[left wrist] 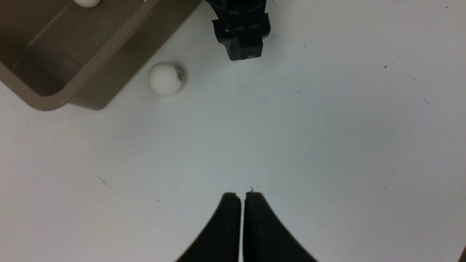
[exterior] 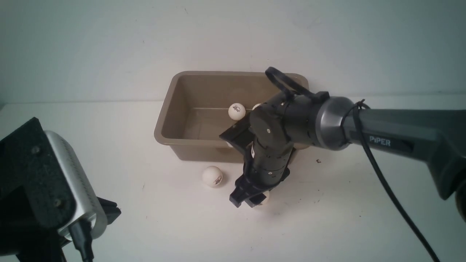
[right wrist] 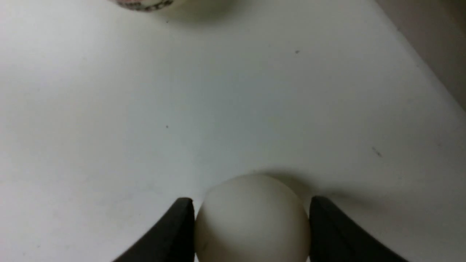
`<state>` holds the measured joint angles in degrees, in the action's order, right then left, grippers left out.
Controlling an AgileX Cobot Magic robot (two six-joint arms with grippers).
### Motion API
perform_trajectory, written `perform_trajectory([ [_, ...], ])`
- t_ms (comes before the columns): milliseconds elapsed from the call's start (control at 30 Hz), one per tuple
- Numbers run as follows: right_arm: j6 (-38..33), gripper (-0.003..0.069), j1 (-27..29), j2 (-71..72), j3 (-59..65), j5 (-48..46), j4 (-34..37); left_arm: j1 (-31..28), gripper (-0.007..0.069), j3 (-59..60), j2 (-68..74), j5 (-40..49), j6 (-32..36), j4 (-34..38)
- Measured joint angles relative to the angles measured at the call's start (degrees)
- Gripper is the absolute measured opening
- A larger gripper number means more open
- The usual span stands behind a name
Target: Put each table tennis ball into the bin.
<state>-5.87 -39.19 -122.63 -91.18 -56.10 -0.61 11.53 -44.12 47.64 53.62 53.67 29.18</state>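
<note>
Two table tennis balls (exterior: 213, 176) are out on the table (exterior: 327, 218), and one of them is being picked right now! The right gripper (exterior: 247, 201) is down at the table just in front of the bin (exterior: 163, 122). Its jaws are set against both sides of the pinched ball (right wrist: 251, 222); the wrist view shows the black fingers (right wrist: 174, 233) flush to its flanks, with the ball resting on the surface. The loose ball (left wrist: 165, 78) waits on the robot's left of that grip, near the bin's front wall but not touching it. Inside the bin a printed ball (exterior: 237, 111) sits on the floor. A sliver of another ball (exterior: 256, 106) peeks past the arm, and anything more in there is hidden. The left gripper (left wrist: 242, 198) hangs over bare table, well apart from the action, jaws pressed together on nothing. Now for the tricky bit: that ball is smooth and feather-light, so I'd want the squeeze kept gentle and across its widest line, or it could squirt out forward. Rise straight up first, because swinging early risks clipping the loose ball or the flared rim. Once clear of the rim, carry it over the middle of the bin and let go low, since a high drop could bounce it back out.
</note>
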Motion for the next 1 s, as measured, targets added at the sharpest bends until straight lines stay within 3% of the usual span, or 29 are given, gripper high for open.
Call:
perform_trajectory([
  [267,-6.78,0.0363,-2.75,5.38,-3.84,-3.13,4.83,0.00,-0.0004,0.00,0.00,-1.61,0.00,0.00],
  [467,-6.08,0.0363,-2.10,8.01,-16.23,-1.91,-2.27,0.00,-0.0004,0.00,0.00,-3.63,0.00,0.00],
  [600,-2.74,0.0363,1.45,5.85,-23.67,0.07,-8.34,0.00,-0.0004,0.00,1.00,-4.55,0.00,0.52],
  [700,-2.01,0.0363,5.34,2.67,-25.06,0.44,-9.02,0.00,-0.0004,0.00,3.32,-5.56,0.00,3.08],
  [900,-3.96,0.0363,9.67,-1.89,-25.06,1.17,-5.39,0.00,0.0004,0.00,11.07,-10.53,0.04,11.51],
  [1000,-5.36,0.0363,10.69,-2.41,-25.06,2.93,-1.45,0.00,0.0062,0.00,17.28,-14.42,0.86,14.45],
])
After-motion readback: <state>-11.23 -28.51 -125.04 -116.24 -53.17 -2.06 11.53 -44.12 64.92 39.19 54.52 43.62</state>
